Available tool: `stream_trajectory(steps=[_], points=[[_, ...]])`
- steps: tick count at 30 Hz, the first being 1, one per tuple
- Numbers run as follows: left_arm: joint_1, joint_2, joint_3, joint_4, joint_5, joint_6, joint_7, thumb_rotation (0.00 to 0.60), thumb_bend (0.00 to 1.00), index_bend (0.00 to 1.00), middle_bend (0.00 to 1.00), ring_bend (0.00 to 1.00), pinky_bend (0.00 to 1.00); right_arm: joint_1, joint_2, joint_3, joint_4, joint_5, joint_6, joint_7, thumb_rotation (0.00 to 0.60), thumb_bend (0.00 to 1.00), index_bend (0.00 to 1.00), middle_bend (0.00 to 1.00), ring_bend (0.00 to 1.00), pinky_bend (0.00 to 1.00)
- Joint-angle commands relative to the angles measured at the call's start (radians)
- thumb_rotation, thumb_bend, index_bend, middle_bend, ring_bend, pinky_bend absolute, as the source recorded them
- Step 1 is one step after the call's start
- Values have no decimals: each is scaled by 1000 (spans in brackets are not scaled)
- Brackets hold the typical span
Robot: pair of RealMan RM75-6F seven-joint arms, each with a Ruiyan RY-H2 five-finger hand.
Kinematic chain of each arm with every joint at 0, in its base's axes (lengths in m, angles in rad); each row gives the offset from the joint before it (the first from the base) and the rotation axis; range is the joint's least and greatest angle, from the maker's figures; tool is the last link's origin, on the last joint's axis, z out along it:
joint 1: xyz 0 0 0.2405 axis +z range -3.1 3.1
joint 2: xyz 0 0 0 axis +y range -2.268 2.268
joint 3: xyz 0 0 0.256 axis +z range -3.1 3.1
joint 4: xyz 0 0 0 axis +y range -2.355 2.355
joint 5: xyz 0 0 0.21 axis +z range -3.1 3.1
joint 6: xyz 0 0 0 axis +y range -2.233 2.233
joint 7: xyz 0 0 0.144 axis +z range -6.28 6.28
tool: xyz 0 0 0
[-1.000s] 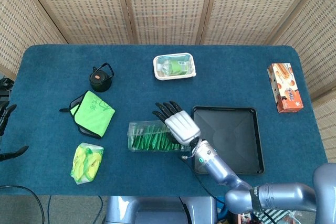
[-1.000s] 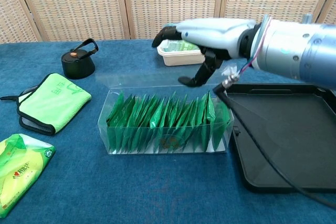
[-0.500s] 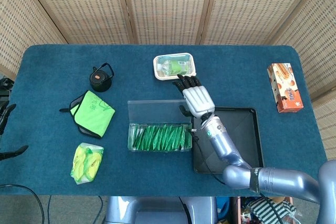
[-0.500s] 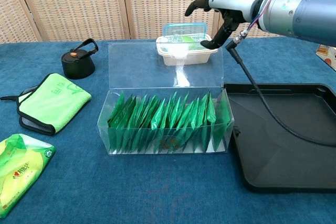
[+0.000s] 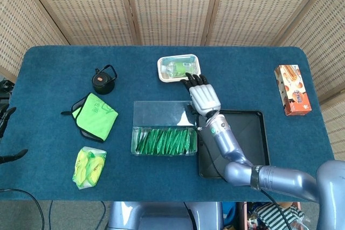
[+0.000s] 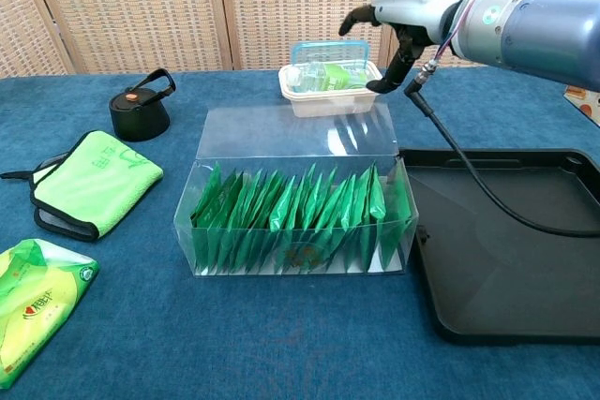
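Right hand (image 5: 205,96) hovers empty, fingers spread, just past the clear box's (image 6: 295,222) raised lid (image 6: 298,130). Green packets (image 5: 164,140) fill the box. Left hand is partly visible.

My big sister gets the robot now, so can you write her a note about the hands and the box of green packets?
Right hand: raised behind the clear box, fingers apart, holding nothing.
Left hand: partly in view.
The clear box sits left of the black tray, full of green packets.
Done: its lid is open, leaning back.
Left: no packets are out, and the tray is bare.
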Motion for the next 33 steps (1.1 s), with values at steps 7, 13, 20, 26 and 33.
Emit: stream_trajectory(steps=[7,13,20,26,33], points=[[-1,5,1,-14,-1,-1,6,600,51,0,0,0,0,-76,115,-73,-140,-383,-61,200,600,409,341,15,0,40],[1,4,2,-22,4,5,19,600,51,0,0,0,0,-93,145,-150,-131,-666,-82,308,600,409,362,49,0,40],[0,-1,5,-32,6,6,44,600,51,0,0,0,0,-60,102,-200,-69,-833,-100,299,600,409,381,56,0,54],[-1,-2,7,-36,9,6,51,600,50,0,0,0,0,-36,50,-212,-22,-847,-132,224,600,409,381,57,0,55],[-10,-9,8,-33,6,-8,63,600,50,0,0,0,0,-31,17,-212,12,-824,-149,180,600,409,383,57,0,55]])
